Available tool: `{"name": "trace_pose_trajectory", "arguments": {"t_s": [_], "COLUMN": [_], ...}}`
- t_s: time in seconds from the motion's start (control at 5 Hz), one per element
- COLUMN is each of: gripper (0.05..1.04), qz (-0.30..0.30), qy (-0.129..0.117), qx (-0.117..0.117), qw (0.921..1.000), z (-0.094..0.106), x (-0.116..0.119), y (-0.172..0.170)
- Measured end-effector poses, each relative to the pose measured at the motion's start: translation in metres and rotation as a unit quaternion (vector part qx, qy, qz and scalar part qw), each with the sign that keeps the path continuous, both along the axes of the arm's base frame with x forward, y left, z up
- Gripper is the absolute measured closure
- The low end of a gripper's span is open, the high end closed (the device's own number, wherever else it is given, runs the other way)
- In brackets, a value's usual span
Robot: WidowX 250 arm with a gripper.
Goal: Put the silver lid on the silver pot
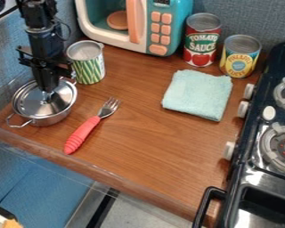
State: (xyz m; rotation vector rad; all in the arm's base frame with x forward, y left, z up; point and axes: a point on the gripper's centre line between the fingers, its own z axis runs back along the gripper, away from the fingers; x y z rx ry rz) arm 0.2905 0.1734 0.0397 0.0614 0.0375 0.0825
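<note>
Fingers (48,83) drawn narrow, the gripper (48,91) seemed to hold the lid (30,100) by its knob (48,95) in the camera view. The lid lay directly over the pot (54,118), beside the green-striped can (89,67); whether its rim sat fully home could not be told. The coming release probably turned on lid and pot being centred, straight below the fingers.

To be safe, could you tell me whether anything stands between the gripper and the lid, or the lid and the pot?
Nothing visible does: the gripper is right at the lid, which appears to rest on the pot.
</note>
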Motion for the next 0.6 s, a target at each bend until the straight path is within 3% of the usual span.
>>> {"name": "trace_pose_trajectory", "arguments": {"t_s": [0.2,0.4,0.6], "gripper": [0.618,0.319,0.089], "qz": [-0.019,-0.037,-0.062], "qy": [-0.022,-0.029,-0.042], "qx": [0.0,0.003,0.01], "qw": [0.9996,0.9989,0.9972], "z": [0.018,0.031,0.045], "x": [0.006,0.003,0.0], "y": [-0.008,-0.011,-0.014]}}
